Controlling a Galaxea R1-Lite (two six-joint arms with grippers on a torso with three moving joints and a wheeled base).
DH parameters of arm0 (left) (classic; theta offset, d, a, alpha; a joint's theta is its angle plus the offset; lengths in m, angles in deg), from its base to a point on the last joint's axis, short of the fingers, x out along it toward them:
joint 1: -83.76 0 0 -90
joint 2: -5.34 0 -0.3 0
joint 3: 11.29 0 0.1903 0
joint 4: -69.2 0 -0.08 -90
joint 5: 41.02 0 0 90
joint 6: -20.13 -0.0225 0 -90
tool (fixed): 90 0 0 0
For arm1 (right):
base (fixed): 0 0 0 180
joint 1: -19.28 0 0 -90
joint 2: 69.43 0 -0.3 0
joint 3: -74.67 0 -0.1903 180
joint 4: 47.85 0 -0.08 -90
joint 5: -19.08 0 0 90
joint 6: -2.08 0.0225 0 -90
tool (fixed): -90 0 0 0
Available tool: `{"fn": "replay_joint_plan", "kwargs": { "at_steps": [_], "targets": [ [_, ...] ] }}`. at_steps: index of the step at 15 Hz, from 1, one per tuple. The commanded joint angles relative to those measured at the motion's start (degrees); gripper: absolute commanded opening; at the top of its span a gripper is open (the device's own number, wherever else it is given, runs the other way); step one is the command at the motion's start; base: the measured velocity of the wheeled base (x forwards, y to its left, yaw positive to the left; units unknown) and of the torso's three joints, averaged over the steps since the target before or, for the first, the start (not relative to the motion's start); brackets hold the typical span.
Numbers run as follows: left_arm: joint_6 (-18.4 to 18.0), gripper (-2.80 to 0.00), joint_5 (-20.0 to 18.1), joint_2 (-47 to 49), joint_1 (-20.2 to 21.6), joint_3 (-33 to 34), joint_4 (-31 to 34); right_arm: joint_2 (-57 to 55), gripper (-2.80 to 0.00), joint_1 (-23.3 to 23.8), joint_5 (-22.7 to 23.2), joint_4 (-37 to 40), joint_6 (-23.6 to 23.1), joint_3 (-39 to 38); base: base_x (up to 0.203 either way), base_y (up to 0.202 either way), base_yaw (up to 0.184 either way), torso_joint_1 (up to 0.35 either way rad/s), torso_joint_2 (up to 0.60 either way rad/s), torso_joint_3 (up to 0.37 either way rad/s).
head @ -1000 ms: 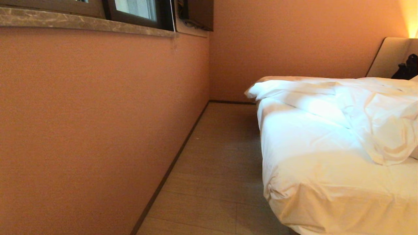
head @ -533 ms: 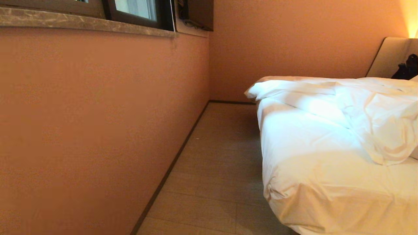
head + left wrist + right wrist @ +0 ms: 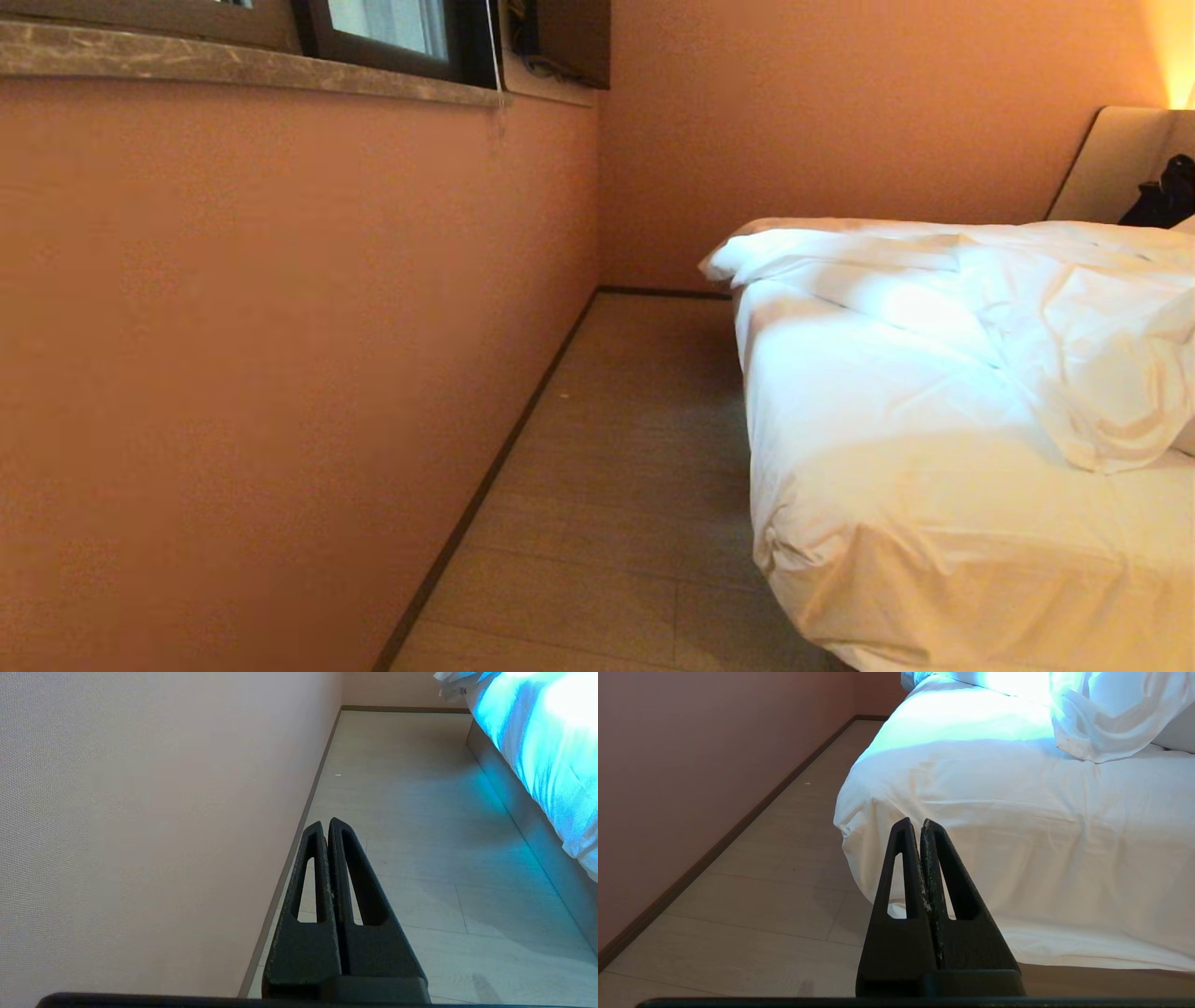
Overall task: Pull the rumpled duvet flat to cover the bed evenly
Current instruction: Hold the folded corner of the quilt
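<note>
The bed (image 3: 887, 504) fills the right of the head view, its white sheet bare at the near corner. The rumpled duvet (image 3: 1083, 345) lies heaped and folded back toward the headboard (image 3: 1111, 159). Neither gripper shows in the head view. My left gripper (image 3: 325, 823) is shut and empty, held low over the floor between wall and bed (image 3: 537, 742). My right gripper (image 3: 916, 823) is also shut and empty, pointing at the sheeted foot corner of the bed (image 3: 1017, 835), short of it. A fold of the duvet (image 3: 1111, 723) hangs above that sheet.
An orange wall (image 3: 280, 355) with a stone window sill (image 3: 233, 65) runs along the left. A floor aisle (image 3: 616, 485) lies between wall and bed. The brown wooden bed base (image 3: 1111, 982) shows under the sheet. A black object (image 3: 1167, 196) sits by the headboard.
</note>
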Motion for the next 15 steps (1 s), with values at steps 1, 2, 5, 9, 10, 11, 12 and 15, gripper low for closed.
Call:
{"fn": "replay_joint_plan", "kwargs": {
  "at_steps": [1, 2, 5, 9, 10, 11, 12, 15],
  "targets": [
    [-0.01, -2.8, -0.08, 0.0, 0.02, 0.0, 0.02, 0.02, -2.8, -0.03, 0.01, 0.0, -0.01, -0.01, 0.0, 0.0, 0.0, 0.0, 0.0, 0.0],
    [-0.1, -2.8, -0.03, 0.0, 0.02, 0.0, 0.02, 0.02, -2.8, -0.03, 0.01, 0.0, -0.01, -0.01, 0.0, 0.0, 0.0, 0.0, 0.0, 0.0],
    [-0.1, -2.8, 0.01, 0.0, 0.02, -0.05, 0.02, 0.02, -2.8, -0.03, 0.01, 0.0, -0.01, -0.01, 0.002, -0.029, 0.002, 0.002, 0.0, 0.002],
    [-0.1, -2.8, 0.01, 0.0, 0.02, 0.0, 0.02, 0.02, -2.8, -0.03, 0.01, 0.0, -0.01, -0.01, 0.001, -0.181, 0.001, 0.004, 0.0, 0.001],
    [-0.01, -2.8, 0.01, 0.0, 0.02, 0.0, 0.02, 0.02, -2.8, -0.03, 0.01, 0.0, -0.01, -0.01, 0.0, -0.189, 0.002, 0.002, 0.0, 0.001],
    [-0.01, -2.8, -0.02, 0.0, 0.02, 0.0, 0.02, 0.02, -2.8, -0.03, 0.01, 0.0, -0.01, -0.01, 0.0, -0.196, -0.006, 0.002, 0.01, 0.002],
    [-0.01, -2.8, -0.08, 0.0, 0.02, 0.0, 0.02, 0.02, -2.8, -0.03, 0.01, 0.0, -0.01, -0.01, 0.0, -0.196, 0.002, 0.004, 0.0, 0.004],
    [-0.01, -2.8, -0.08, 0.0, 0.02, 0.0, 0.02, 0.02, -2.8, -0.03, 0.01, 0.0, -0.01, -0.01, 0.0, -0.192, -0.002, 0.002, 0.0, 0.001]
  ]
}}
